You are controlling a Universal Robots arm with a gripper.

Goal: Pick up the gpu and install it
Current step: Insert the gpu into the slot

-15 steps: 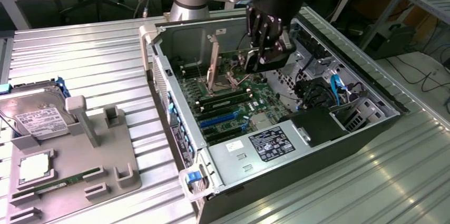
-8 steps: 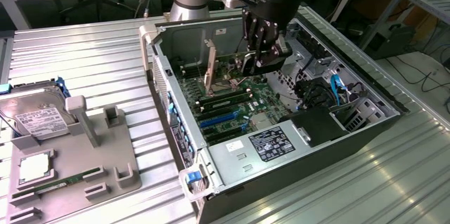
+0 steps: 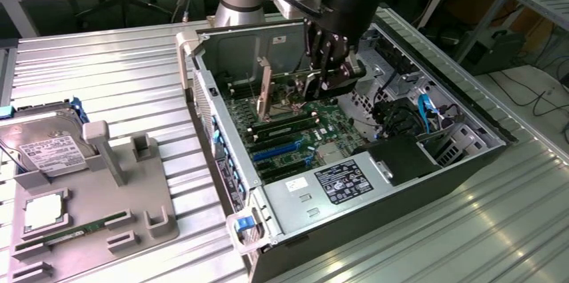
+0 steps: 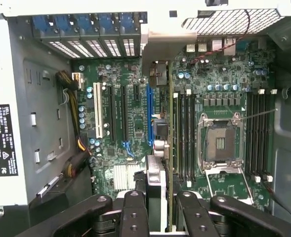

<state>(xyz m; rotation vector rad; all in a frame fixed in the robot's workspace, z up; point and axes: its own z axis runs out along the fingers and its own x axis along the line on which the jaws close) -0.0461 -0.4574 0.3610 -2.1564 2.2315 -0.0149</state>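
Observation:
My gripper is down inside the open computer case, over the green motherboard. It is shut on the gpu, which stands edge-on between the two black fingers. The card's thin green edge runs up to its silver end bracket at the case's rear wall. It lies just beside the blue expansion slot, between that slot and the memory slots. Whether the card touches the board I cannot tell.
The empty processor socket sits beside the card. The power supply takes up the case's near end. On the exterior view's left, a grey tray holds a hard drive and a memory stick.

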